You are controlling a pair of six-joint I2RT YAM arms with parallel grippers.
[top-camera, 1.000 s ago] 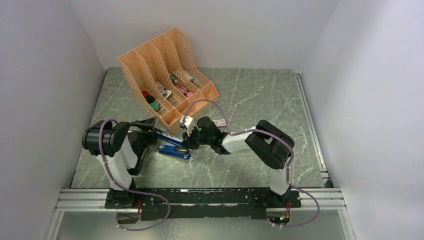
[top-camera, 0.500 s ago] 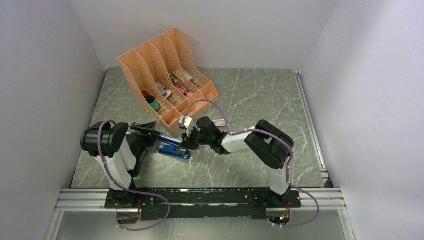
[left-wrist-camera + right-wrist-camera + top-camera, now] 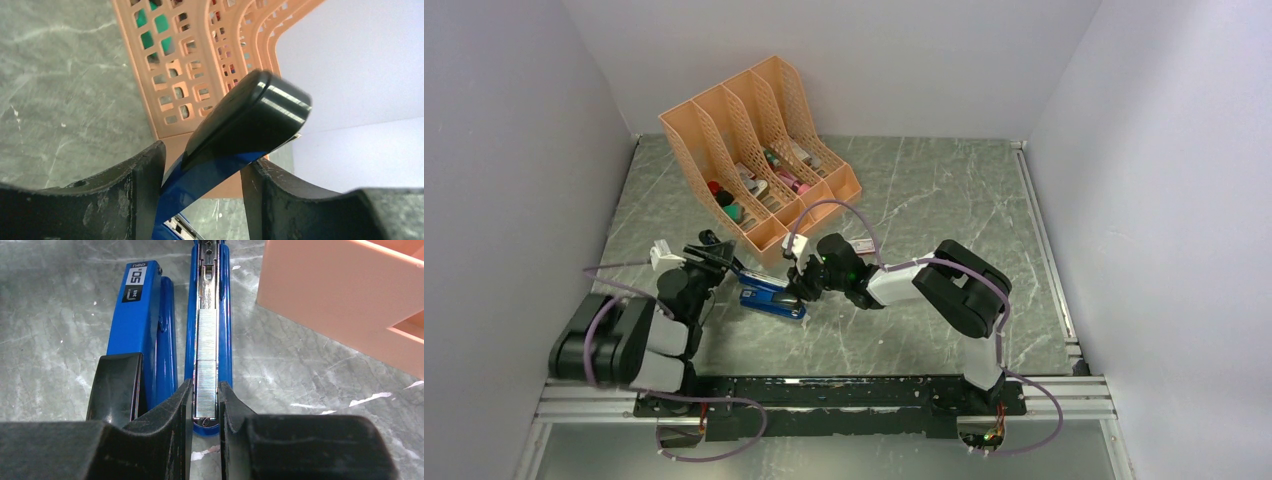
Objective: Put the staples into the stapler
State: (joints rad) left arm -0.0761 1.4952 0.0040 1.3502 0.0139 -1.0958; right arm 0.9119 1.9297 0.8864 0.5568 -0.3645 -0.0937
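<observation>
A blue stapler (image 3: 764,282) lies open on the table in front of the organiser. Its black-capped lid (image 3: 250,115) rises from the hinge end. My left gripper (image 3: 202,160) (image 3: 717,255) is part open around that lid, one finger by each blue side. The magazine (image 3: 226,315) points toward my right gripper (image 3: 205,390) (image 3: 796,290). The staples (image 3: 206,355), a silvery strip, lie in the magazine channel. The right jaws stand narrow, pressed on both sides of the strip at the magazine's front end.
A second blue stapler body (image 3: 142,315) (image 3: 776,305), with a "50" label and a black end, lies close alongside on the near side. The peach organiser (image 3: 759,150) (image 3: 350,295) stands just behind. A small white-and-red box (image 3: 861,244) lies by the right arm.
The left arm's elbow dropped back toward the near-left corner, while its jaws narrowed around the stapler lid. The right gripper and the staples stayed where they were.
</observation>
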